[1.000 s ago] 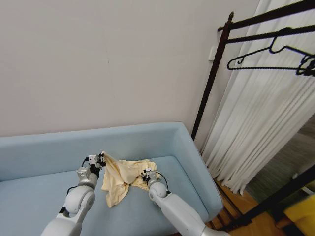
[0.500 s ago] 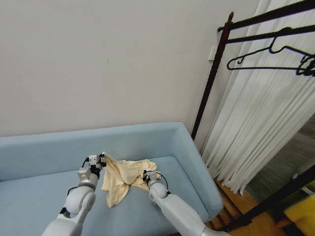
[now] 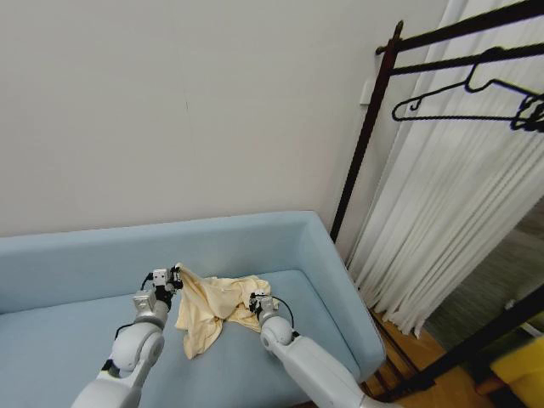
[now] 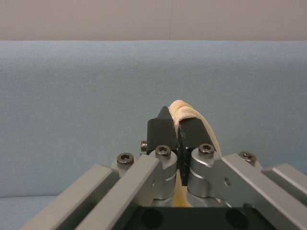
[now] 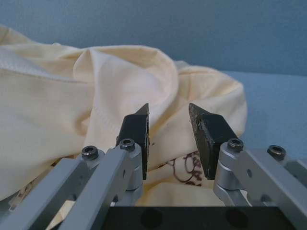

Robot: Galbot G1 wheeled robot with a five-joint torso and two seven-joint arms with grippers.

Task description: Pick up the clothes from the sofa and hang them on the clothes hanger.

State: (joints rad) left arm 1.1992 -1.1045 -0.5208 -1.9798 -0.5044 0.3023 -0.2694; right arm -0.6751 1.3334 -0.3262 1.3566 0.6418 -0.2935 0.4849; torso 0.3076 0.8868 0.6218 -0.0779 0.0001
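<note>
the yellow garment [image 3: 214, 308] lies crumpled on the blue sofa [image 3: 76, 348] seat. left gripper [image 3: 174, 275] pinches its left edge; right gripper [image 3: 256, 300], fingers spread, sits at its right side.

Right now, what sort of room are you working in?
Probably a home living room: a light blue sofa with a yellow garment on it, a dark clothes rack holding a black hanger, and white curtains.

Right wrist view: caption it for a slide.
Right gripper, jaws open, poised at the yellow garment on the sofa.
</note>
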